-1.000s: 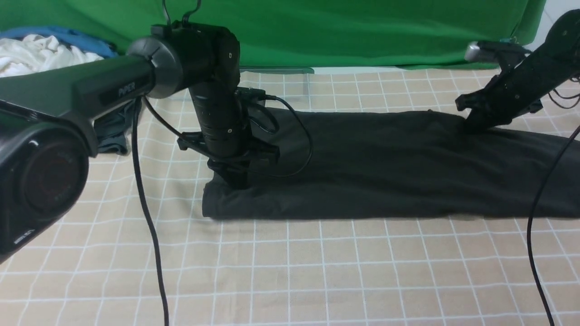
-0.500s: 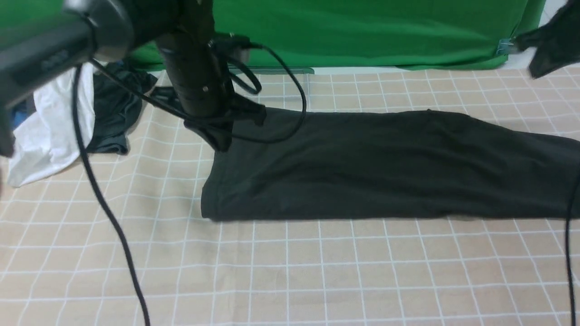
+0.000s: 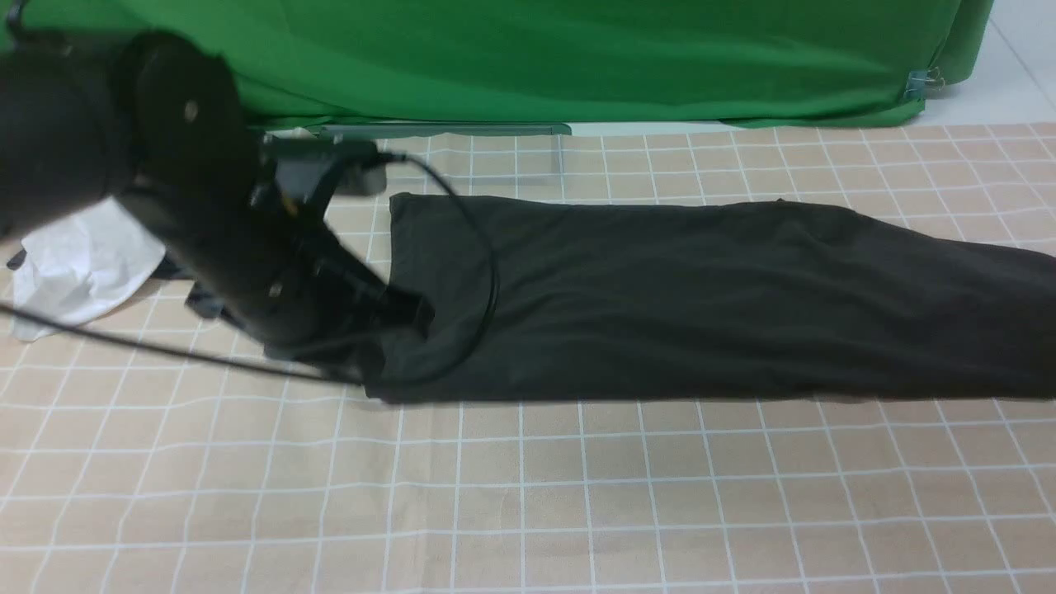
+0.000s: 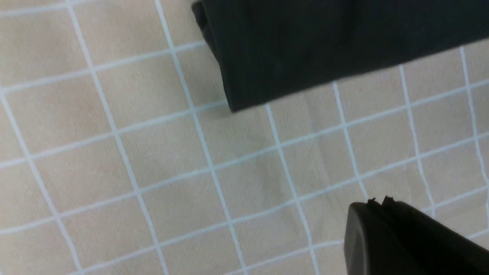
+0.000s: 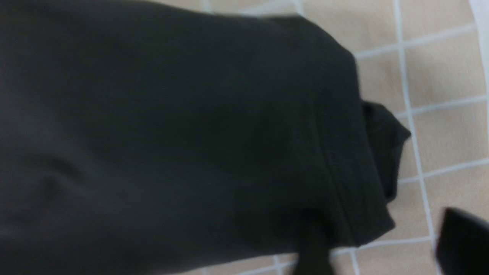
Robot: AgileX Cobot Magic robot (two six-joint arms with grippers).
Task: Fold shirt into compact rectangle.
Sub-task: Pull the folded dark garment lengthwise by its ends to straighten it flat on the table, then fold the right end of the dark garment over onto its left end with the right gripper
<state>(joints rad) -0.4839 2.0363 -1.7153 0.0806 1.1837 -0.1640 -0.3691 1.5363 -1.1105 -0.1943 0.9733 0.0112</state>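
The shirt is very dark and lies as a long folded band across the checked cloth, running out of the front view on the right. My left gripper is shut and holds nothing. It hovers over bare cloth just off the shirt's near left corner. In the front view the left arm is blurred beside that corner. My right gripper is open over the shirt's hemmed end, one finger above the fabric and the other over the cloth. The right arm is out of the front view.
A white garment lies at the far left, with a bit of darker fabric behind my left arm. A green backdrop closes off the back. The left arm's cable loops over the shirt's left end. Checked tablecloth covers the near table.
My left arm lifted off the shirt's left end and swung down and left to its near corner. The right arm let go of the shirt's right part, left the front view and opened.
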